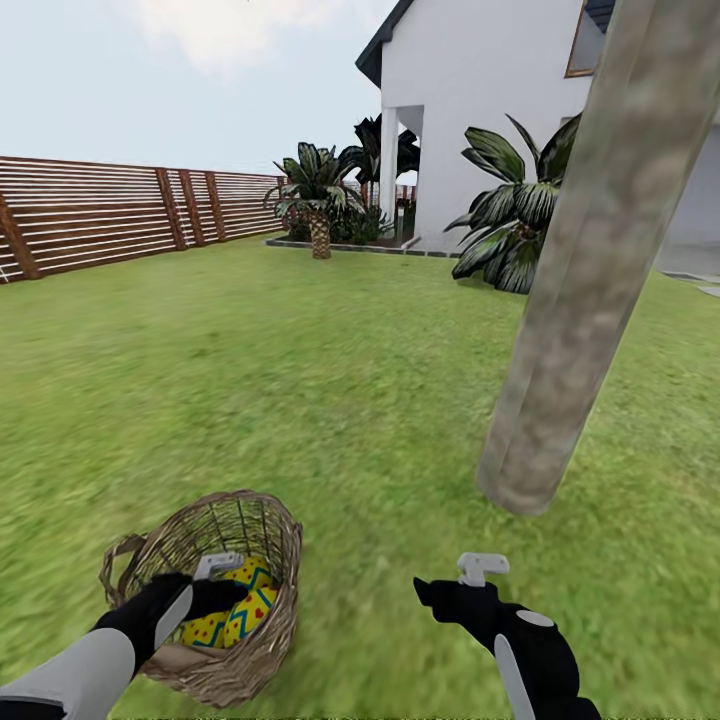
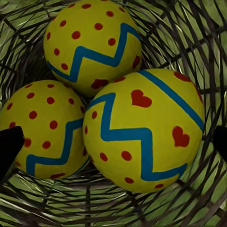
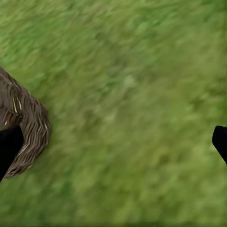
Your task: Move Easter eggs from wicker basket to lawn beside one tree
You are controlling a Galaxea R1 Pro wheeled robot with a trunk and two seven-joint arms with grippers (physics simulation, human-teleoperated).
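Nestling together in the wicker basket (image 1: 235,600), three Easter eggs (image 2: 142,132) are seen touching one another. The left gripper (image 1: 195,590) is held over them with fingers spread apart, nothing clasped. The basket is set on the lawn (image 1: 330,400), the tree (image 1: 590,270) trunk standing near on grass. The right gripper (image 1: 470,580) is held above bare grass beside the basket, fingers apart. Beyond lie a slatted fence (image 1: 110,215), palms (image 1: 318,195) and a white house (image 1: 480,110). No writing can be read.

Head cam high, wide; wrist cams close; all share wicker basket (image 1: 215,600).
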